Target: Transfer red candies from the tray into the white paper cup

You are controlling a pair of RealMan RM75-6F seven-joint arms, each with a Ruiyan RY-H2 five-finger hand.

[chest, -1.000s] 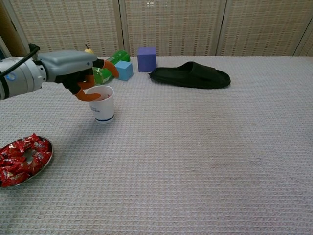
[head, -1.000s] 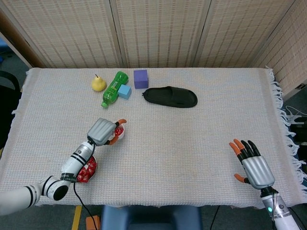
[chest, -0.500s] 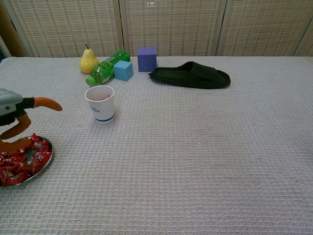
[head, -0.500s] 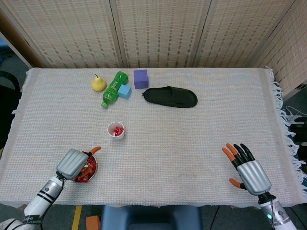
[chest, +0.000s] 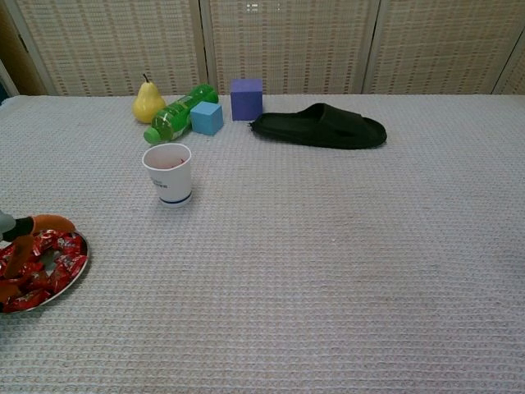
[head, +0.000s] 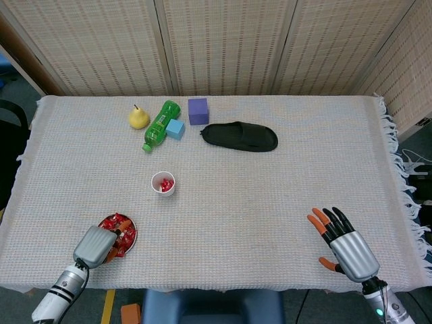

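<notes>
Candies (head: 121, 227) sit heaped in the tray (head: 133, 225) at the near left edge of the table, and our left hand (head: 96, 244) is right over its near rim with fingertips down among the wrappers, though we cannot tell whether anything is pinched yet. From there the white paper cup (head: 163, 183), already showing a few red pieces inside, lies up the table and slightly right, so we judge the carry belongs to the left hand. Our right hand (head: 345, 247) rests splayed and empty, well apart at the near right.

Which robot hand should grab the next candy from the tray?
Left. The left robot hand is already over the tray of red candies; the right robot hand rests open far across the table.
</notes>
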